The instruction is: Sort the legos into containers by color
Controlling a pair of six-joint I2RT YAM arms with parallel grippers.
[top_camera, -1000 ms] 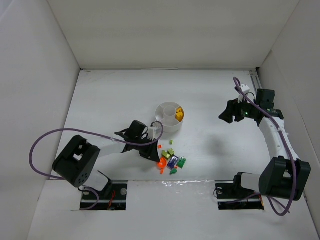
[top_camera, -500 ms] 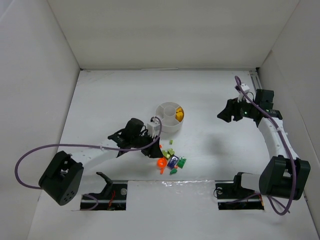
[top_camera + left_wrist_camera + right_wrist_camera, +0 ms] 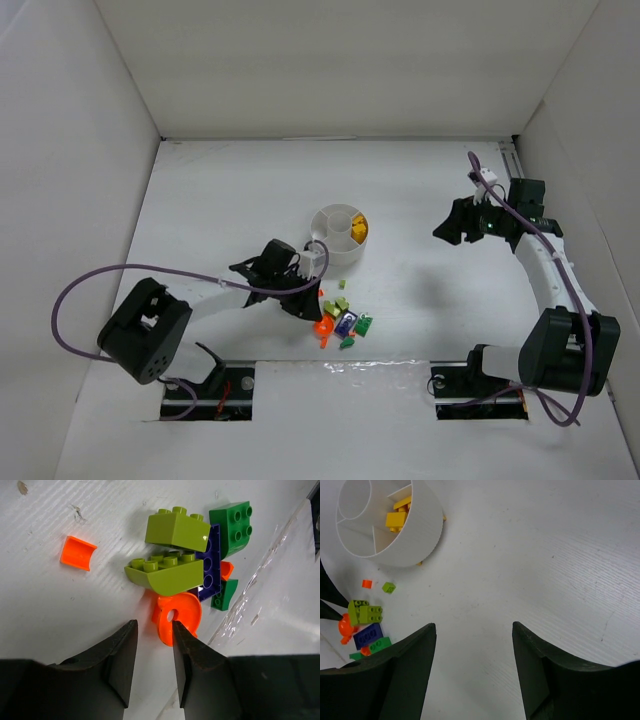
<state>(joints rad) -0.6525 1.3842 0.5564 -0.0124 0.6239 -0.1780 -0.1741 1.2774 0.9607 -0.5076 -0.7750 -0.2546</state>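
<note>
**Left hand** (image 3: 154, 647), lower centre of its wrist view: fingers narrowly apart above the bare table (image 3: 60, 610), nothing between them. One fingertip (image 3: 176, 630) is right at the edge of an orange disc (image 3: 181, 615). Above it cluster the loose legos (image 3: 342, 320): two lime bricks (image 3: 172, 575), a purple plate (image 3: 212, 560) and a green brick (image 3: 232, 522). An orange curved piece (image 3: 77, 552) lies apart at upper left.

**Dish** (image 3: 322, 245), top view: just above the cluster, with yellow bricks (image 3: 396, 517) in one wedge.

**Right hand** (image 3: 474, 630), far right of the top view: fingers wide apart, empty.
</note>
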